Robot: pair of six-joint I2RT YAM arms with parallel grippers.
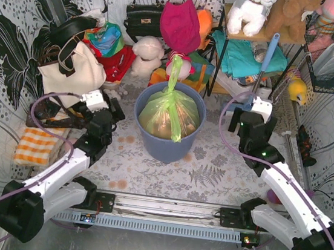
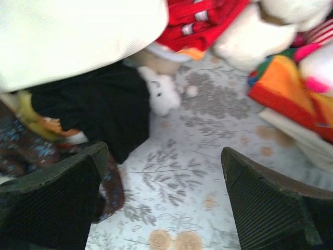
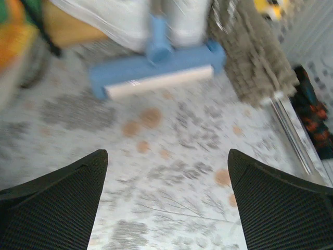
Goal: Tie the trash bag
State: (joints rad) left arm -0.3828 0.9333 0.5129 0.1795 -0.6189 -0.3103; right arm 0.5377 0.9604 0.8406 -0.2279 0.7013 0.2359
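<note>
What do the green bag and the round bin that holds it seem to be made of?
The bag looks like thin plastic film, glossy and translucent: brown contents show through, and the gathered neck is crinkled. The bin is probably rigid plastic, matte blue-grey, with a smooth even rim and wall, though the look alone leaves this open.

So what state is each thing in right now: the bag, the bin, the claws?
trash bag: in the bin, neck gathered upright, nothing holding it
bin: upright, holding the bag
left claw: open, empty
right claw: open, empty
</note>
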